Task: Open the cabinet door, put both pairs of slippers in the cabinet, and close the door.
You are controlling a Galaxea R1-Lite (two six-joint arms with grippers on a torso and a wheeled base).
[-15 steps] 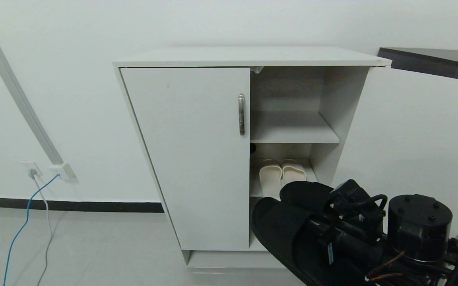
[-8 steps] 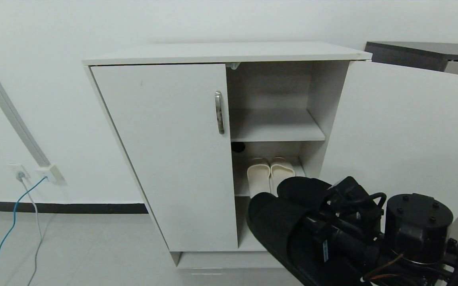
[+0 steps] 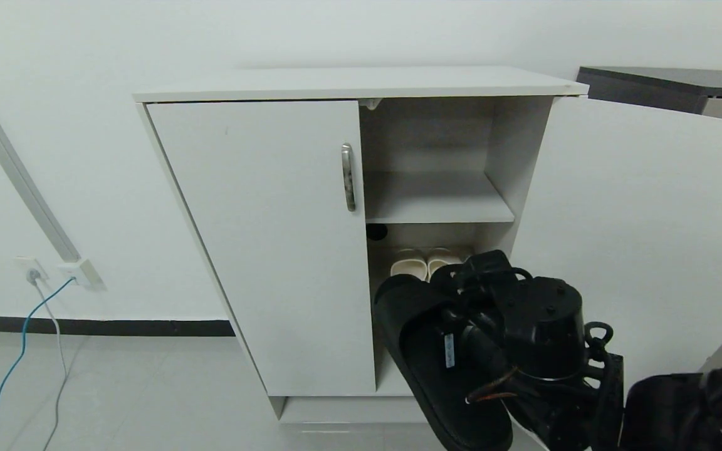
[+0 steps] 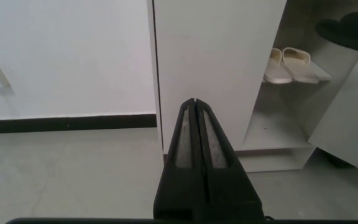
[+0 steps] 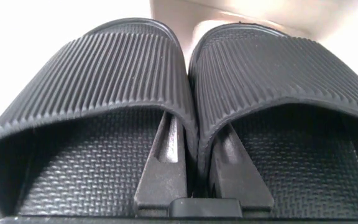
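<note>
Right gripper (image 5: 194, 180) was clamped on the pair of black ribbed rubber slippers (image 3: 423, 338), one finger inside each strap, holding them in the air before the open half of the white wooden cabinet (image 3: 361, 81). Left gripper (image 4: 194, 134) hung above the grey tiled floor (image 3: 116, 388) with its fingers pressed together. The cabinet stood against the white wall (image 3: 85, 125), its right door (image 3: 637, 238) swung wide and its left door (image 3: 261, 250) shut. Inside, cream slippers (image 3: 420, 263) sat side by side on the shelf below the upper shelf (image 3: 436, 200).

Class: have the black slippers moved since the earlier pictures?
Yes: the black slippers rose toward the cabinet opening, now covering more of the white slippers.
</note>
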